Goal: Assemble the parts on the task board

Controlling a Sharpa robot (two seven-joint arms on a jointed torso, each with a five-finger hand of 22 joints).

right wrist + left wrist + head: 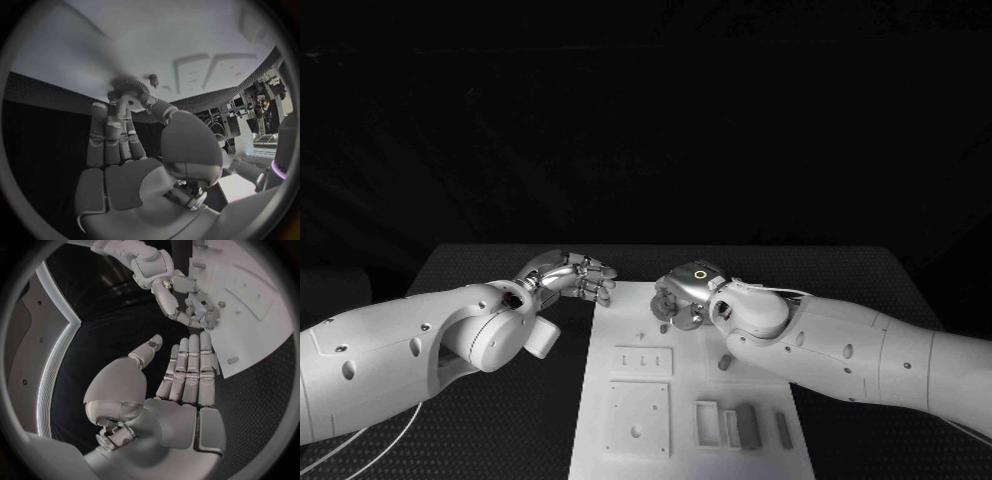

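The white task board [625, 455] lies in the middle of the table. My right hand [687, 293] hovers over the board's far end, and its thumb and fingers pinch a round toothed part [128, 86] close above the board [187, 30]. A small peg [153, 78] stands in the board just beside that part. My left hand [568, 275] is at the board's far left corner, fingers straight and together, thumb apart, holding nothing [187, 365]. The left wrist view shows the right hand [187, 305] over the board.
Two flat plates with holes [643, 361] [639, 420] sit on the board's left half. Two grey blocks [744, 426] and two white open boxes lie near its front right. Another short peg [726, 362] stands mid-board. Black table [516, 440] surrounds the board.
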